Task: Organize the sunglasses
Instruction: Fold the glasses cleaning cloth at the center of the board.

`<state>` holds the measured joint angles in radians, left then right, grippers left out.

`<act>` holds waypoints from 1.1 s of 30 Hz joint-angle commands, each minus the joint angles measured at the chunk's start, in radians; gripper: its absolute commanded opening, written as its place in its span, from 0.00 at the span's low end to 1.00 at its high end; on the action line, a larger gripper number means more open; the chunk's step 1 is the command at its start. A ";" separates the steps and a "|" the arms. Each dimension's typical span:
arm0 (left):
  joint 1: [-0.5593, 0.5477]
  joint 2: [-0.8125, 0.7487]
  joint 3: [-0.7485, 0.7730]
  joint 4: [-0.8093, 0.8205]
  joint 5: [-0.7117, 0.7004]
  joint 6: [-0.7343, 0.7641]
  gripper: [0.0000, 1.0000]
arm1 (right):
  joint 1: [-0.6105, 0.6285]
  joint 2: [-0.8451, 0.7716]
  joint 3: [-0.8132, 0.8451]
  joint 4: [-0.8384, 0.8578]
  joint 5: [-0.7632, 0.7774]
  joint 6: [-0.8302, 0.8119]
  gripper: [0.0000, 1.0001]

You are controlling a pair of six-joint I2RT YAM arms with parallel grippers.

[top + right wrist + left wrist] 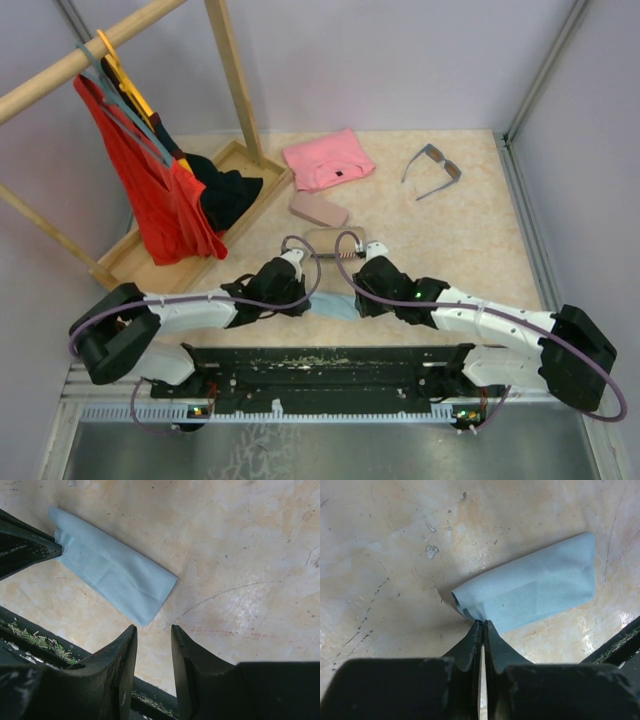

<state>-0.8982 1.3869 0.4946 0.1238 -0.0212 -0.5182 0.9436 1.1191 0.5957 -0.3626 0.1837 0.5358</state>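
Observation:
A pair of sunglasses with a grey-blue frame and dark lenses lies unfolded at the back right of the table, far from both arms. Near the front edge a folded light blue cloth lies between the two grippers. My left gripper is shut on the near left corner of this cloth, which rests flat on the table. My right gripper stands open just short of the cloth's other end, with nothing between its fingers. The left gripper's fingers show at the cloth's far end in the right wrist view.
A pink oblong case and a tan case lie just beyond the grippers. A folded pink garment lies at the back. A wooden rack with hanging clothes and a wooden tray fill the left side.

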 commanded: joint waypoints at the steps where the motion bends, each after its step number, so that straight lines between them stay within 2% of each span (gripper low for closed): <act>1: -0.016 -0.002 -0.027 -0.024 -0.009 -0.032 0.04 | -0.003 -0.032 0.000 0.032 0.012 0.007 0.34; 4: -0.026 -0.023 -0.045 -0.027 -0.014 -0.051 0.00 | -0.003 -0.034 0.001 0.031 0.006 0.005 0.34; 13: -0.067 -0.116 -0.090 -0.063 -0.025 -0.119 0.01 | -0.003 -0.045 0.002 0.033 -0.004 0.007 0.34; 18: -0.067 -0.184 -0.079 -0.136 -0.070 -0.118 0.31 | -0.003 -0.048 0.009 0.036 0.003 -0.002 0.34; 23: -0.065 -0.245 -0.043 -0.205 -0.140 -0.088 0.41 | -0.003 -0.044 0.018 0.086 -0.056 -0.037 0.34; 25: -0.064 -0.255 -0.027 -0.220 -0.158 -0.082 0.39 | -0.003 -0.026 0.019 0.129 -0.129 -0.069 0.29; 30: -0.063 -0.279 -0.036 -0.200 -0.170 -0.082 0.16 | 0.031 0.076 0.046 0.217 -0.212 -0.066 0.10; 33: -0.064 -0.300 -0.077 -0.116 -0.121 -0.072 0.03 | 0.059 0.150 0.064 0.274 -0.212 -0.044 0.01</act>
<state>-0.9596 1.1213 0.4442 -0.0673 -0.1661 -0.6086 0.9630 1.1976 0.6033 -0.2192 0.0208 0.4831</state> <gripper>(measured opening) 0.087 0.055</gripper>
